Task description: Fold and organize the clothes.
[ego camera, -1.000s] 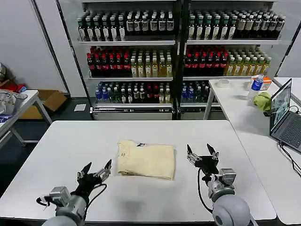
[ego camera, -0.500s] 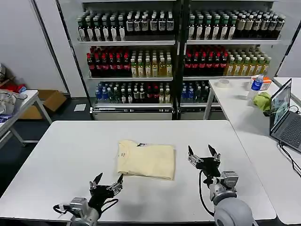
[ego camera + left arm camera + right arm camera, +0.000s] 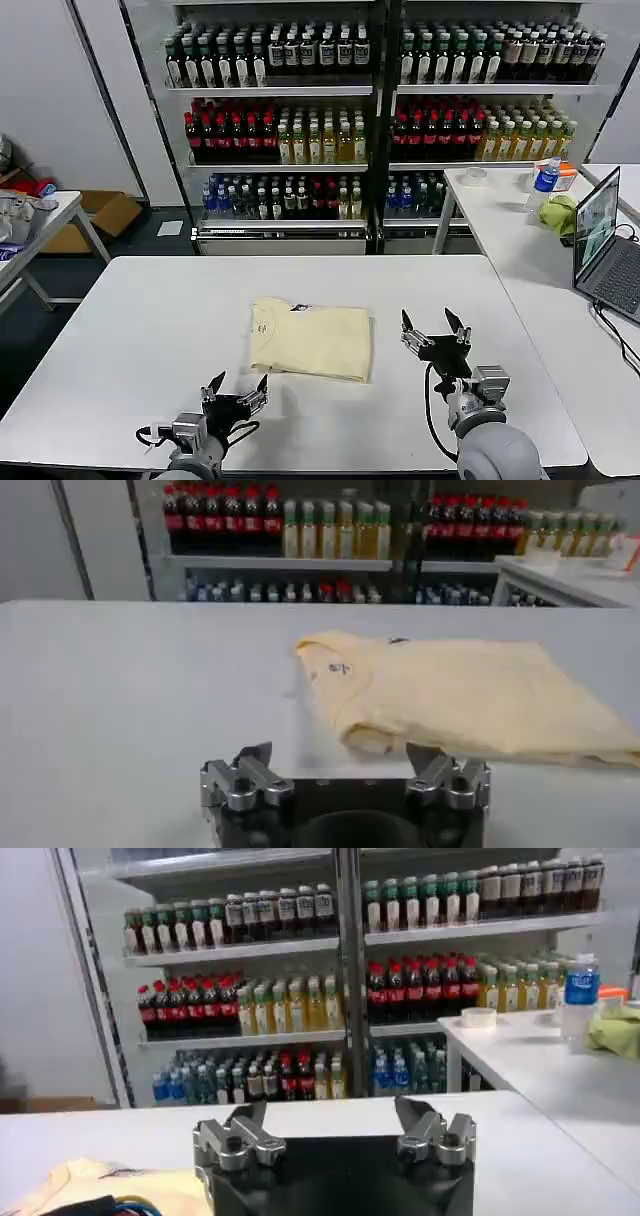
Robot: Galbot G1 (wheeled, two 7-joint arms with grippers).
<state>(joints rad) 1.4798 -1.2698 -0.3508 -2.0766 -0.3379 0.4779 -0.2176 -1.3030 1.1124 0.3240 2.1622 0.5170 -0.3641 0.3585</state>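
While the cream-yellow T-shirt [image 3: 311, 340] sits folded mid-desk [image 3: 130, 330], left gripper [image 3: 236, 393] released and empty, low at the near desk edge just short of the shirt, right gripper [image 3: 433, 330] released too, beside the shirt's right side

The folded T-shirt [image 3: 311, 340] sits mid-table [image 3: 130, 310]; left gripper [image 3: 236, 392] hangs near the front edge, just front-left of the shirt, fingers spread; right gripper [image 3: 435, 333] is off to the shirt's right, fingers apart too; shelves of bottles [image 3: 300, 140] stand behind the table; laptop [image 3: 600, 240] on the side table to the right.
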